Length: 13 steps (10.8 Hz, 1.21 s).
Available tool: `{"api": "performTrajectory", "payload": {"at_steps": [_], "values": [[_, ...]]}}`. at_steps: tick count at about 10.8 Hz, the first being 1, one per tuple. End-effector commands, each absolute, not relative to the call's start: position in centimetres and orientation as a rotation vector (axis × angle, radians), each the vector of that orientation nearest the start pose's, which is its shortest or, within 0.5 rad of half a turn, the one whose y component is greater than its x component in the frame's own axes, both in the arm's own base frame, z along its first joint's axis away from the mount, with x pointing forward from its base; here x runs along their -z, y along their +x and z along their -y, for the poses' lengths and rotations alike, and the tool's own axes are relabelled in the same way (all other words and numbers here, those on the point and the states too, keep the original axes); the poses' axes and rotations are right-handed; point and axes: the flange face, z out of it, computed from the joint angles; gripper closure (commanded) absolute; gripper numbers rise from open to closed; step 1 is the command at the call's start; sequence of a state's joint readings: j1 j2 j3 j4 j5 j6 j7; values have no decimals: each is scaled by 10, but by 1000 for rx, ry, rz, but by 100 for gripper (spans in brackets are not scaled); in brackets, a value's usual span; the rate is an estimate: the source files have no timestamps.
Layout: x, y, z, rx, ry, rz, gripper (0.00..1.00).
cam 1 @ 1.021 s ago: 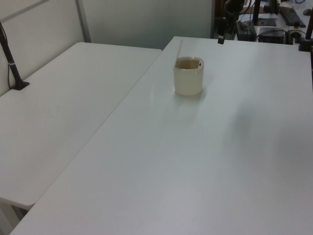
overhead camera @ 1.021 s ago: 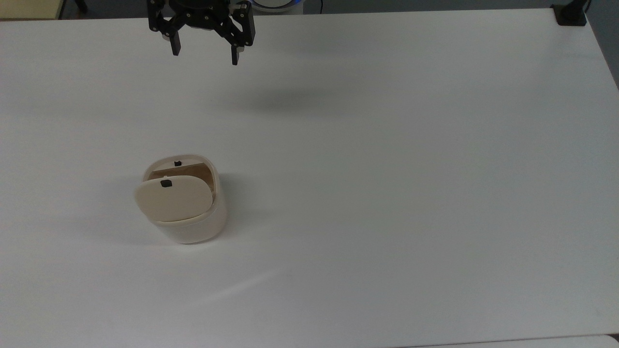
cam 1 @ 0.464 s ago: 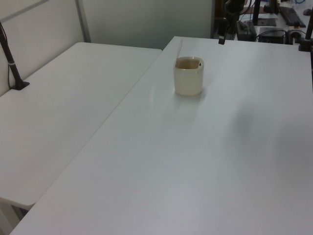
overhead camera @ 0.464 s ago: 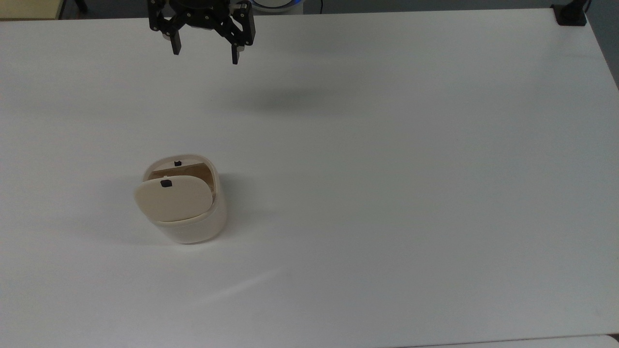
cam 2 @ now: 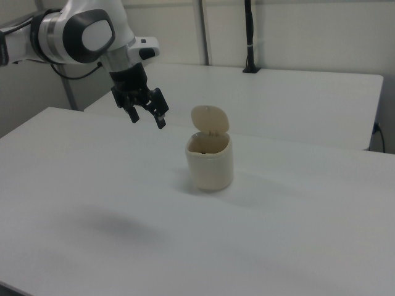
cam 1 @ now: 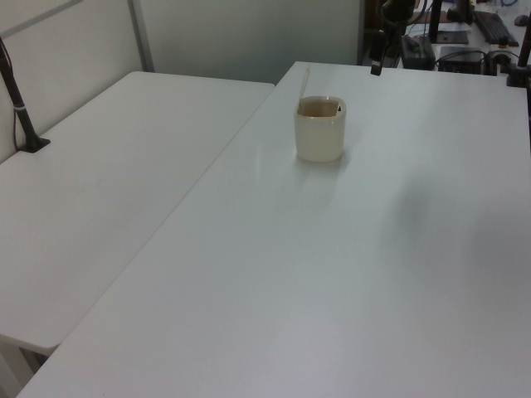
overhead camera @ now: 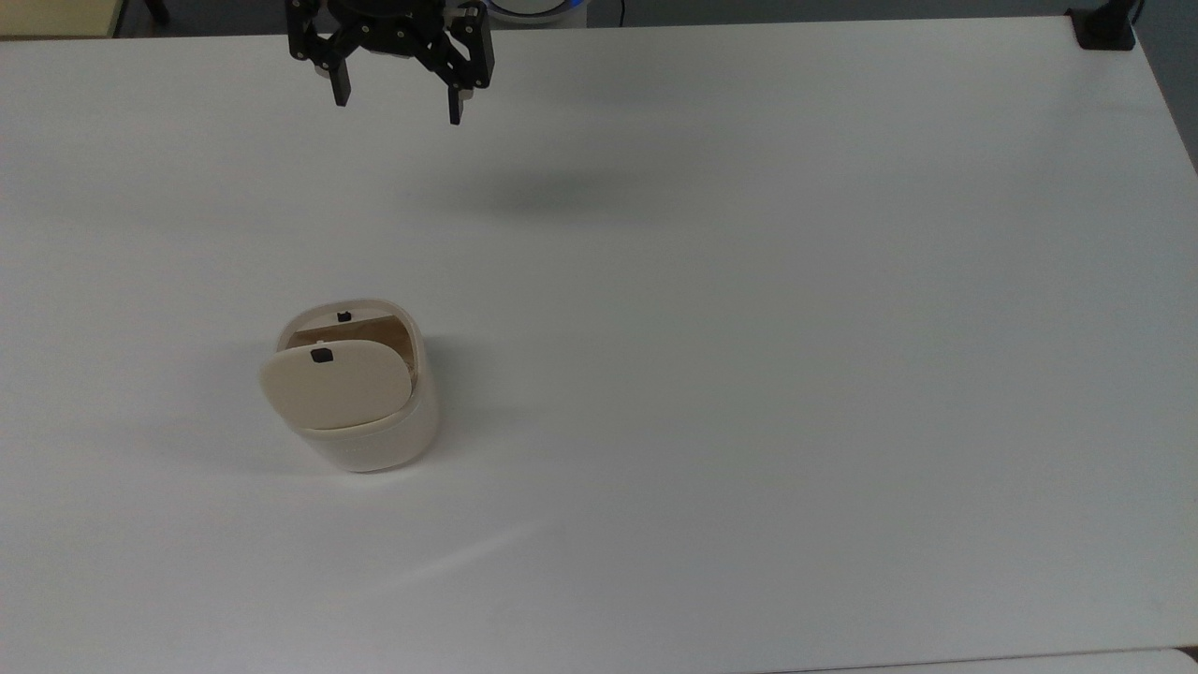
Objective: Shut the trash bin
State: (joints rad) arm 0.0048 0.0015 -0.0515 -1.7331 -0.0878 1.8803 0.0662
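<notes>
The cream-beige trash bin stands on the white table, left of centre in the top view. Its flat lid is raised on its hinge, carries a small black latch, and leaves the brown inside showing. The right view has the bin with its lid upright. The left view has the bin too. My black gripper hangs open and empty above the table's far edge, well away from the bin; it is up and left of the bin in the right view.
A second white table adjoins on the left view's left. A black clamp sits at the table's far right corner in the top view. A dark post rises behind the neighbouring table in the right view.
</notes>
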Motion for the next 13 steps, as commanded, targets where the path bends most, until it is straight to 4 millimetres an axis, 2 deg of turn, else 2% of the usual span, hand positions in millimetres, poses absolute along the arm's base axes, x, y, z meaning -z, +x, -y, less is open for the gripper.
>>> {"api": "performTrajectory", "payload": {"at_steps": [1, 4, 6, 9, 11, 12, 13], "values": [[-577, 568, 31, 206, -3198, -106, 0], [-574, 570, 31, 210, -3179, -138, 0], [-588, 577, 32, 258, -3136, -163, 0], [-588, 583, 33, 265, -3122, -211, 0], [-589, 618, 36, 425, -3047, -515, 10], [-591, 636, 43, 494, -2973, -709, 11], [-586, 646, 47, 525, -2916, -852, 11]]}}
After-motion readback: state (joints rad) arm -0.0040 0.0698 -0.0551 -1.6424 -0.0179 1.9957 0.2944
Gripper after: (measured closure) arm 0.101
